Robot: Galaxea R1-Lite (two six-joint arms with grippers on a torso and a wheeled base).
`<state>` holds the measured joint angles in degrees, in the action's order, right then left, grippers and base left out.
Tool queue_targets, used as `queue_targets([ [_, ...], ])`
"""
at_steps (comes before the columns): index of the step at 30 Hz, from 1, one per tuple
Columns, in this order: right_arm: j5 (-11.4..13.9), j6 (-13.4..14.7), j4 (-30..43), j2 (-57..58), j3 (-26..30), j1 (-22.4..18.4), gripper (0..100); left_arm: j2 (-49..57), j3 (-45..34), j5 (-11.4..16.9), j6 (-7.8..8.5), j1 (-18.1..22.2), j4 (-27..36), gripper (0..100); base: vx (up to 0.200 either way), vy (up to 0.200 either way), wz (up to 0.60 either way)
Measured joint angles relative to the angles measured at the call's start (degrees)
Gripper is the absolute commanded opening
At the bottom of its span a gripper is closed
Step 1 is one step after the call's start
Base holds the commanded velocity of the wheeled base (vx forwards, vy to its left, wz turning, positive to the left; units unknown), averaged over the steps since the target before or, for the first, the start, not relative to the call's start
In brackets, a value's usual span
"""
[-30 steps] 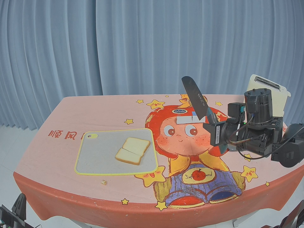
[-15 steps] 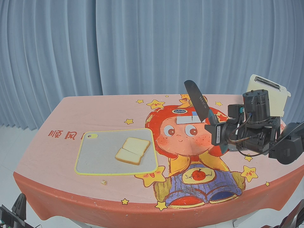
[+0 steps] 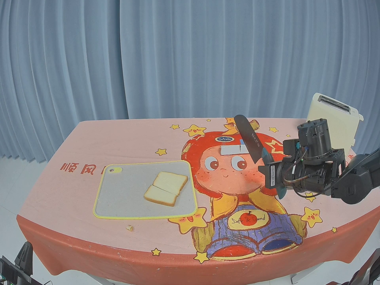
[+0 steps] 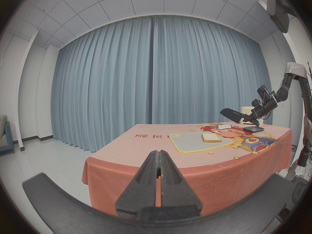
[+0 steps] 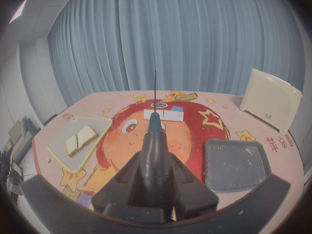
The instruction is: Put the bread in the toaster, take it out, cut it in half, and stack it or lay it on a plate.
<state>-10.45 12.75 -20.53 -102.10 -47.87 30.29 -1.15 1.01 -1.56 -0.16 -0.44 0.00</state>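
Bread (image 3: pixel 166 187), two pale, soft halves, lies flat on a grey yellow-rimmed cutting board (image 3: pixel 118 194) well to the left of the right claw (image 5: pixel 155 153). That claw, on a level forearm above the cloth-covered worktop (image 3: pixel 99 147), is clenched on the teal handle of a dark broad-bladed knife (image 3: pixel 249 137). The knife's long axis slants up and leftward away from it. A smooth cream toaster (image 3: pixel 336 119) stands behind it to the right. The left claw (image 4: pixel 158 156) is pinched closed on nothing, off the worktop's edge.
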Motion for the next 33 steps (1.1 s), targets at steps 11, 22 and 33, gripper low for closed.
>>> queue_targets([
  [11,0.0,0.1,4.3,0.8,0.5,0.0,0,0.0,0.0,0.0,0.00,0.0,0.0,0,0.000,0.000,0.00],
  [22,0.0,0.8,4.3,0.1,0.6,0.1,0,0.0,0.0,0.0,0.00,0.0,0.0,0,0.000,0.000,0.00],
  [33,0.0,0.9,4.1,-1.3,0.7,-0.1,0,0.0,0.0,0.0,0.00,0.0,0.0,0,0.000,0.000,0.00],
])
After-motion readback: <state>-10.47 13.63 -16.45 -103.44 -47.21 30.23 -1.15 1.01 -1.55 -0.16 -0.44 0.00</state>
